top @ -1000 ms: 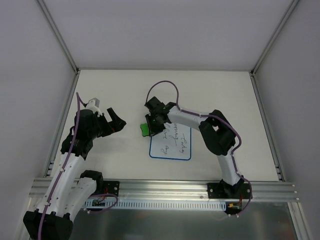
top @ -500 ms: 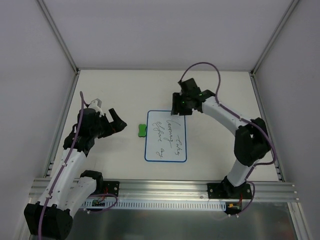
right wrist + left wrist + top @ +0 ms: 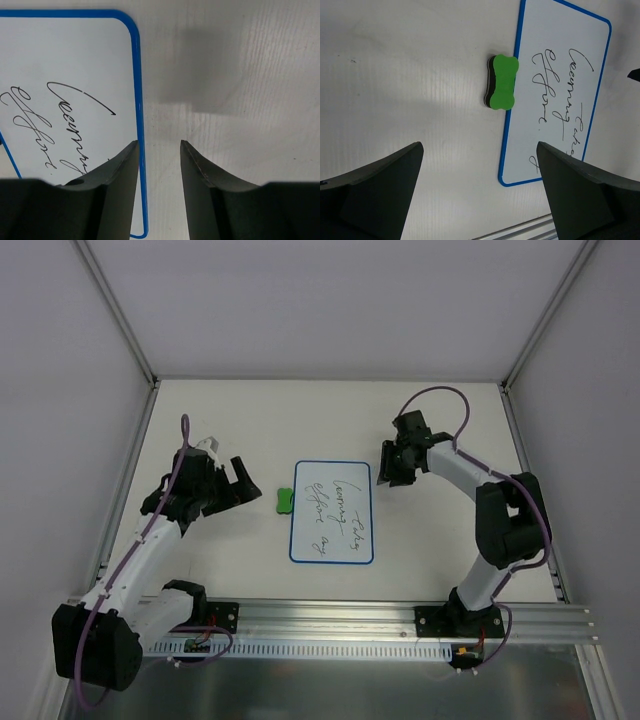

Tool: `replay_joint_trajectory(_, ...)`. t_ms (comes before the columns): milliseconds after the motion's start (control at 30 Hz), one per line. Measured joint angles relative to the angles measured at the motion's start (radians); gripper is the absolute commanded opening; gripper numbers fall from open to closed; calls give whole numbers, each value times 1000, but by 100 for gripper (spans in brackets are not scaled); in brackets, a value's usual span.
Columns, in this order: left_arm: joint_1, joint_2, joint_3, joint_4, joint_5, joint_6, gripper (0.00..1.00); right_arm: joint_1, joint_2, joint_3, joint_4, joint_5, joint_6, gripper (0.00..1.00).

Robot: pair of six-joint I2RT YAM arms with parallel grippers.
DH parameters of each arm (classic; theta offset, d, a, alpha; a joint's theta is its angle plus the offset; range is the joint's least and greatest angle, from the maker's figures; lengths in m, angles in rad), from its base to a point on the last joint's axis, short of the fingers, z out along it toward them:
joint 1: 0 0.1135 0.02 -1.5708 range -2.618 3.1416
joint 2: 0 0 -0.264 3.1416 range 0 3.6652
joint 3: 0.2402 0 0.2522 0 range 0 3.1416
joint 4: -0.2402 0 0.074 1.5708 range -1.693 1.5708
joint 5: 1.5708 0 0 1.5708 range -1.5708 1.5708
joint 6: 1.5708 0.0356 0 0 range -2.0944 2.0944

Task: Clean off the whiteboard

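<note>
- The small white rectangular whiteboard with a thin blue border (image 3: 332, 512) lies flat in the middle of the white tabletop (image 3: 220, 420). Its long axis runs from the arm bases toward the far wall. Dark handwriting covers most of its face, so we judge that no erasing has been done.
- The green bone-shaped eraser block with a dark underside (image 3: 285, 500) lies against the board's left long edge, its own long axis parallel to that edge. We cannot tell whether it touches the blue border or just overlaps it.
- The left gripper (image 3: 240, 485) hangs just left of the eraser with its jaws spread wide and nothing between them. In the left wrist view the eraser (image 3: 502, 82) sits ahead of the gap, with the board (image 3: 560, 95) beyond it.
- The left arm is clearly the nearer one to the eraser, so we judge the pickup falls to it. It should close across the block's narrow waist.
- The right gripper (image 3: 395, 465) hovers beside the board's far right corner, jaws partly apart and holding nothing. The blue edge (image 3: 140, 100) runs below its gap.
- We see no containers in any view.
</note>
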Motion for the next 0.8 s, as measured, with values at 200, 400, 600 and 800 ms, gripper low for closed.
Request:
replay_joint_trajectory(200,-49,88,34,1,-38,0,99,-2,96,35,59,-31,10,38)
replay_joint_trajectory(400,-62,167,67,0,-76,0,99,-2,172,55,118,-49,29,36)
replay_joint_trajectory(600,-95,248,108,1,-114,0,99,5,191,73,137,-49,33,34)
replay_joint_trajectory(800,-124,348,137,1,-152,-3,99,24,198,79,144,-9,33,30)
